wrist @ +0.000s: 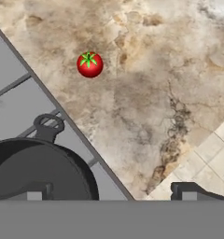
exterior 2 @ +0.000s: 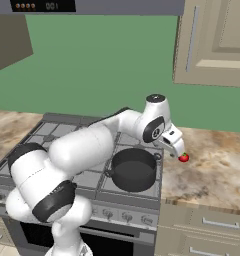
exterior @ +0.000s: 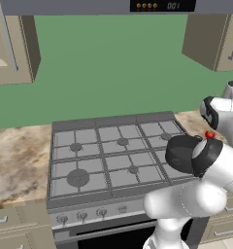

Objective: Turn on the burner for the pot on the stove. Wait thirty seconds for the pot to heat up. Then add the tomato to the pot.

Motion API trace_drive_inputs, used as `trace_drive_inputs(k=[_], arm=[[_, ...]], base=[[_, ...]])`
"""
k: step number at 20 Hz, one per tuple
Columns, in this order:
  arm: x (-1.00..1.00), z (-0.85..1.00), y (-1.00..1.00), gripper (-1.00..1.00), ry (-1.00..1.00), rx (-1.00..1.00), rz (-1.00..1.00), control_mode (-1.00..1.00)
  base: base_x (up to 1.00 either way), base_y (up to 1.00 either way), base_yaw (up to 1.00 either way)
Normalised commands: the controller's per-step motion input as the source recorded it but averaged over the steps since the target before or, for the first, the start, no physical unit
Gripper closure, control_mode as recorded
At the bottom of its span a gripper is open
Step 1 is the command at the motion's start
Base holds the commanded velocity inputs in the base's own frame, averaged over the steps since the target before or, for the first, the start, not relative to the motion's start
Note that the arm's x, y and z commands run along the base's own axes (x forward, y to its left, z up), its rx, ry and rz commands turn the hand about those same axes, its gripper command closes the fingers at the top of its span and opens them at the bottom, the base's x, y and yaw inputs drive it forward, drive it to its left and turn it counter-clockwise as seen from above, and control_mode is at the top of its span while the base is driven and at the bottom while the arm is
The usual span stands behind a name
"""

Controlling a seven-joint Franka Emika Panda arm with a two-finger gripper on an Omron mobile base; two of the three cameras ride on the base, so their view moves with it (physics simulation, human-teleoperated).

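The stove point(exterior 2: 87, 150) stands between marbled counter point(exterior 2: 212, 170) sections, its grates bare except for the pot point(exterior 2: 133, 169), which sits on the front right burner. Above the stove's right edge the gripper point(exterior 2: 176, 150) hangs with jaws spread wide, holding nothing. The tomato point(wrist: 89, 64) rests on the counter just beside the stove, near the gripper.

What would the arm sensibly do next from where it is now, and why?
Probably move down toward the tomato and centre on it. The gripper is open and holds nothing, hanging above the counter near the stove's edge, while the tomato sits on the counter off to one side, outside the pot.
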Motion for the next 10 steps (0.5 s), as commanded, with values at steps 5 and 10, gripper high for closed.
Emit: trace_drive_inputs(k=[5,10], arm=[[0.38,-0.27,-0.2,-1.0,0.09,0.0,0.0,-1.0],[0.29,-0.39,-0.15,-1.0,0.06,0.01,0.0,-1.0]], base=[[0.0,0.0,0.0],[0.0,0.0,0.0]])
